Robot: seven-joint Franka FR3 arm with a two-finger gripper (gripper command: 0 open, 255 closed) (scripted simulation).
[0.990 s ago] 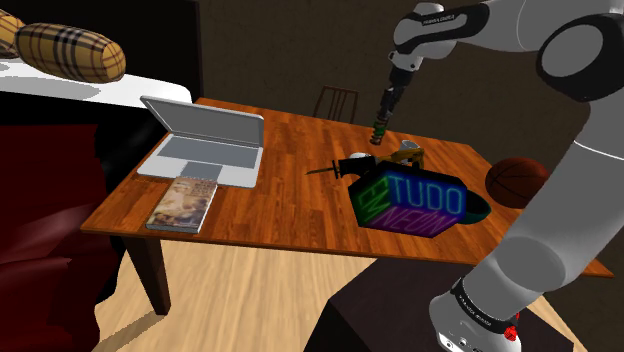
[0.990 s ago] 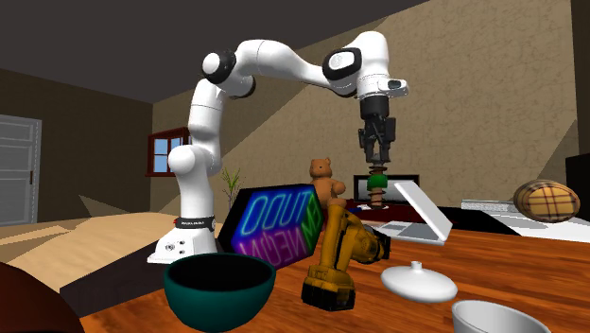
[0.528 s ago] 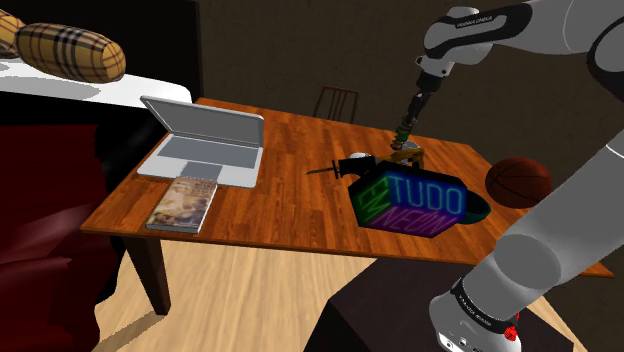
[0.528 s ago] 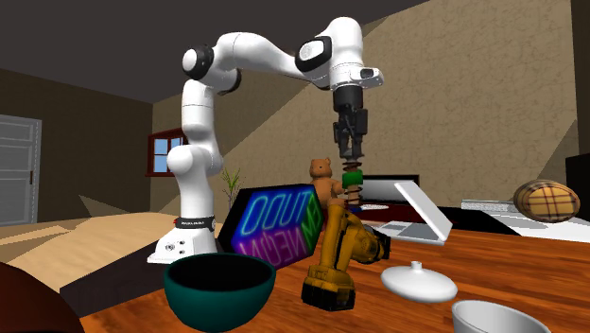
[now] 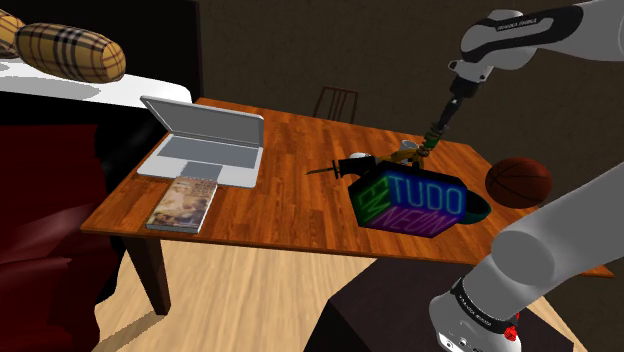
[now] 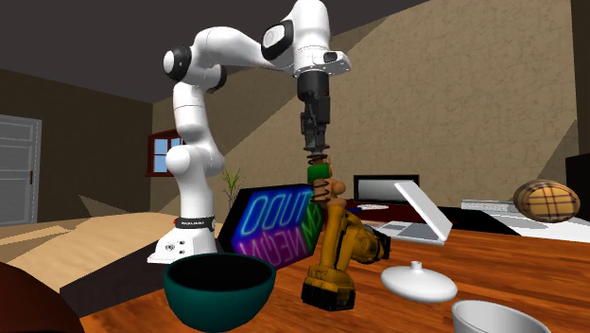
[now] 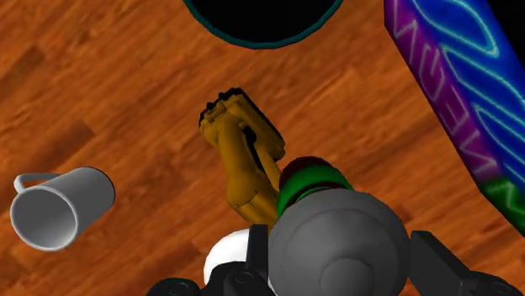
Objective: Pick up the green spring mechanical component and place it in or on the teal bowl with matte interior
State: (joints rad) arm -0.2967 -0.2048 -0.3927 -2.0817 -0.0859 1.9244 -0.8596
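A brown wooden table [image 5: 290,165] carried the lot. An open silver laptop [image 5: 205,140] sat toward the shoulder view's left, and there, flat just in front of it near the table's edge, lay a book with a pale picture cover [image 5: 183,203]. A black box sign with glowing neon letters [image 5: 410,200] stood on the right side, with an orange-brown basketball [image 5: 518,181] just past its right end. Behind the sign stood a yellow toy robot arm [image 6: 336,251], a white domed lid [image 6: 418,282] beside it and a grey handled mug [image 7: 59,206] near. A tan plaid cushion [image 5: 65,48] lay off at the upper left.

The wrist view's edge cuts off the teal bowl [image 7: 261,21] and the neon sign [image 7: 454,92].
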